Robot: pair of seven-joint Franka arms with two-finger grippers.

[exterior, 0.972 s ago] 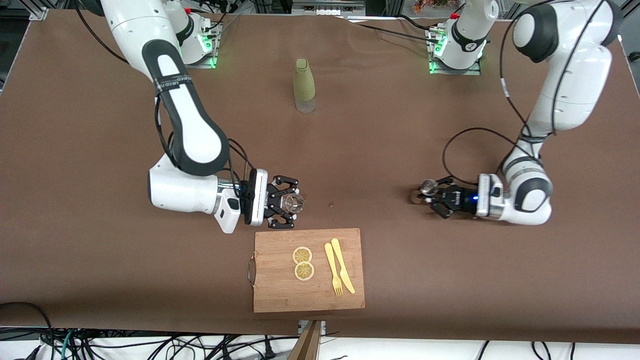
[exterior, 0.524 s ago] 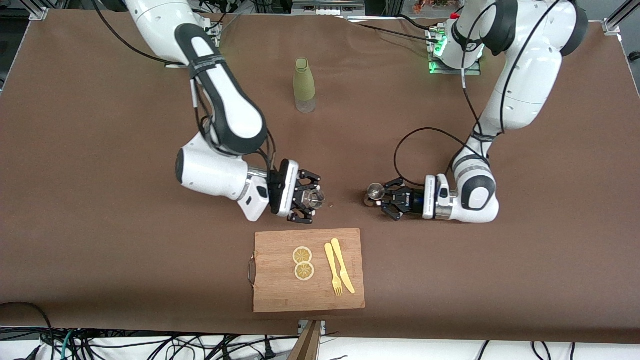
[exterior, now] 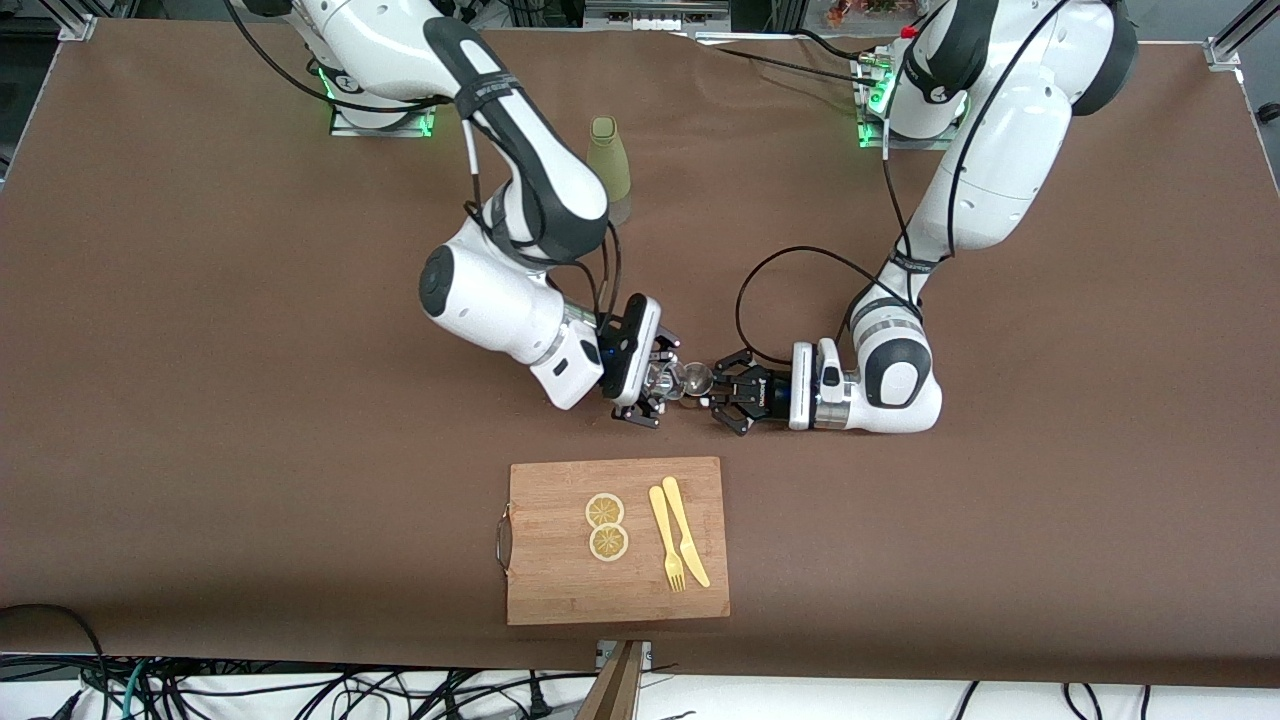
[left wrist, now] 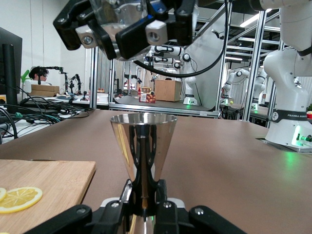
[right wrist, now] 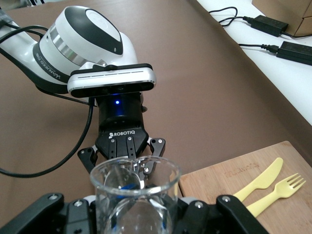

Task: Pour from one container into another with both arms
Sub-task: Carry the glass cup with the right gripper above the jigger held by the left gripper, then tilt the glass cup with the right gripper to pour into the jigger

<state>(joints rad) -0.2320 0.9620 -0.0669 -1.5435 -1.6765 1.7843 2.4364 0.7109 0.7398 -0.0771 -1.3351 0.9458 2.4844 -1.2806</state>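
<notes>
Meeting near the middle of the front view, the two grippers face each other just above the cutting board (exterior: 618, 540). The right gripper (exterior: 652, 378), on the arm whose base stands at the upper left of that frame, has its jaws clamped on a clear glass cup (exterior: 660, 379); in the right wrist view the cup (right wrist: 135, 195) shows with its open rim up, held between the black fingers (right wrist: 46, 207). The left gripper (exterior: 728, 390), on the arm from the upper right of the frame, has its jaws closed on the narrow waist of a shiny metal jigger (exterior: 696, 379); the left wrist view shows the jigger (left wrist: 143, 146) upright, its cone mouth open at the top, pinched between the fingers (left wrist: 160, 192). In that same view the right gripper (left wrist: 124, 27) sits higher, in the upper left of the frame, with the cup above the jigger's mouth. Cup and jigger appear touching or just beside each other in the front view; I cannot tell which.

On the board lie two lemon slices (exterior: 606, 526) and, beside them, a yellow plastic fork (exterior: 665, 538) and knife (exterior: 686, 530). A green bottle (exterior: 610, 165) stands in the upper centre of the frame, partly hidden by the right arm, on the brown table (exterior: 200, 400).
</notes>
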